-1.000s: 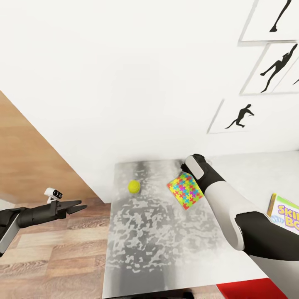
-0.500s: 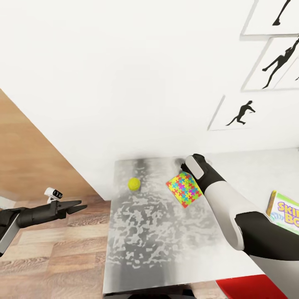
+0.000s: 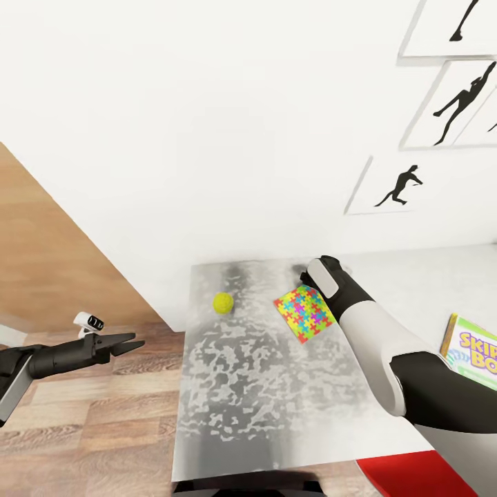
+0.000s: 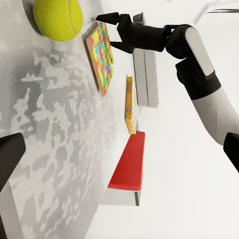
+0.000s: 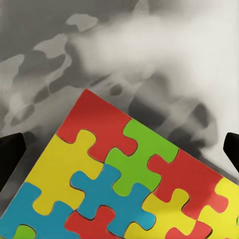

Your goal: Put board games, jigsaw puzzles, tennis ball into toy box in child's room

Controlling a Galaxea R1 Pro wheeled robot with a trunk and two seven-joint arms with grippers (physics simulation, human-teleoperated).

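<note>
Jigsaw puzzle [image 3: 305,315] lies flat on the table [image 3: 241,386], far end near the wall, turned diamond-wise so one corner points at the wall. Right gripper [image 4: 115,20] hangs over the puzzle's far corner; in the left wrist view its fingers [image 4: 107,16] are spread apart, tips above the puzzle edge with a visible gap, not touching. Right wrist view looks straight down on the puzzle [image 5: 129,184]: red corner piece nearest the bare tabletop, dark finger tips at both frame sides, well apart, puzzle between and below them.

Tennis ball [image 3: 223,302] sits on the table just beside the puzzle, on the robot's left of it, apart from it; big and close in the left wrist view [image 4: 58,18].

Left gripper [image 3: 128,343] is off the table edge over the wood floor [image 3: 90,428], well apart from ball and puzzle, fingers wide open, nothing held.

SKIP-BO board game [image 3: 473,353] lies flat on the table at the robot's right, cut by the frame edge. Left wrist view adds it edge-on [image 4: 130,105], plus a light grey toy box [image 4: 146,74] beyond it and a red chair seat [image 4: 128,164] by the table edge. Head view has silhouette pictures [image 3: 404,186] on the white wall.
</note>
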